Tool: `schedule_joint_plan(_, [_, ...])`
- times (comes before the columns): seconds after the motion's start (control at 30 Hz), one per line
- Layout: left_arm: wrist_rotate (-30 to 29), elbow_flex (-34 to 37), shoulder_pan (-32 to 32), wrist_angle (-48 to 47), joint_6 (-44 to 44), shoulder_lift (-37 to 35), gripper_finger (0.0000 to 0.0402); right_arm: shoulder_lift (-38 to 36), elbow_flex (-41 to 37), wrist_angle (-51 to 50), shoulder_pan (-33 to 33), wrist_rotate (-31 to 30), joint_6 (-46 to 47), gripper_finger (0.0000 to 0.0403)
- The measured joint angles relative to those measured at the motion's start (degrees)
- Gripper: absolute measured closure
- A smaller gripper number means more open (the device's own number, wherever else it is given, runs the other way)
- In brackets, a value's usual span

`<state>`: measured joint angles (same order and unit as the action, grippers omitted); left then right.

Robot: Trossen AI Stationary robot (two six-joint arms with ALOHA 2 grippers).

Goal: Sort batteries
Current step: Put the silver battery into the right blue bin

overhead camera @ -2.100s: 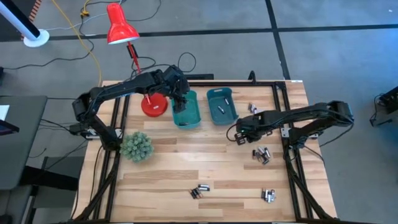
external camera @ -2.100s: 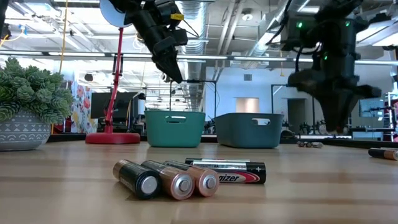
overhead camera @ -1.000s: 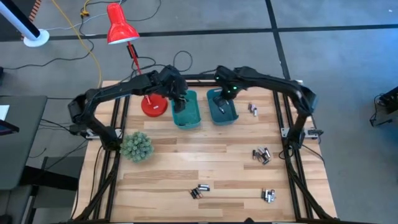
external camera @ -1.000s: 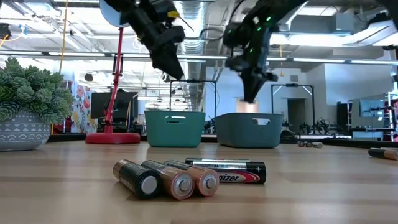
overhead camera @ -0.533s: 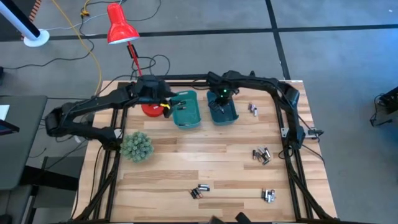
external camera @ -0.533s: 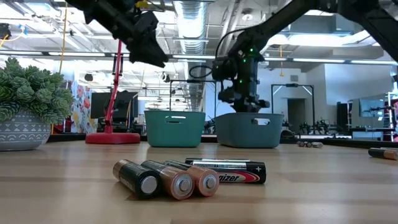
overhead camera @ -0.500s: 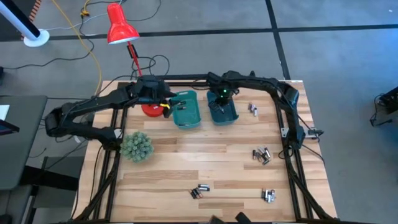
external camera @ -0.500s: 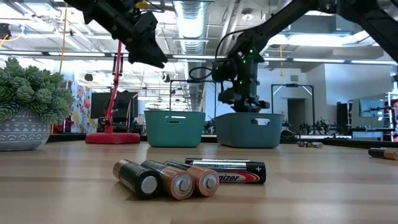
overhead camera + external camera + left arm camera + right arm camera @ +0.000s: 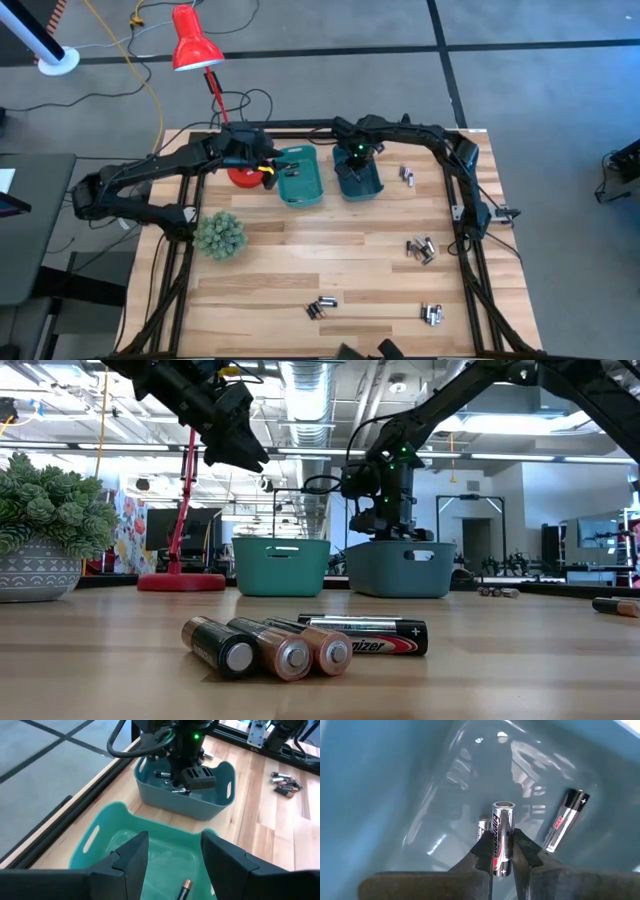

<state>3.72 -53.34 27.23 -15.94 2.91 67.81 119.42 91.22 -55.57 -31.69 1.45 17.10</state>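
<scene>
My right gripper (image 9: 355, 160) points down into the dark-teal bin (image 9: 372, 186). Its fingertips (image 9: 502, 852) stand slightly apart on either side of a silver battery (image 9: 502, 837) that lies between them. Another battery (image 9: 565, 822) lies on the bin floor beside it. My left gripper (image 9: 264, 172) hangs open at the left edge of the lighter teal bin (image 9: 300, 203). Nothing is between its fingers (image 9: 172, 840). Batteries lie in that bin. Loose batteries lie in clusters on the table (image 9: 320, 308) (image 9: 431, 314) (image 9: 421, 249).
A red desk lamp stands on its base (image 9: 245, 172) just left of the teal bin. A potted green plant (image 9: 219, 235) sits near the left edge. A few more batteries (image 9: 406, 175) lie right of the dark-teal bin. Bare wood shows across the table's middle.
My right gripper has moved from the table's right side into the dark-teal bin. My left gripper has drawn back from over the teal bin toward the table's left edge and tipped more level, staying open.
</scene>
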Motion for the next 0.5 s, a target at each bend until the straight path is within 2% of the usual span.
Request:
schedule_joint_plan(0.2, [0.01, 0.00, -0.99, 0.04, 0.38, 0.00, 0.0223, 0.00, 0.00, -0.09, 0.19, 0.02, 0.00, 0.0343])
schedule_joint_plan(0.5, [0.03, 0.00, -2.12, 0.04, 1.45, 0.00, 0.0223, 0.00, 0.00, -0.10, 0.19, 0.02, -0.02, 0.0295])
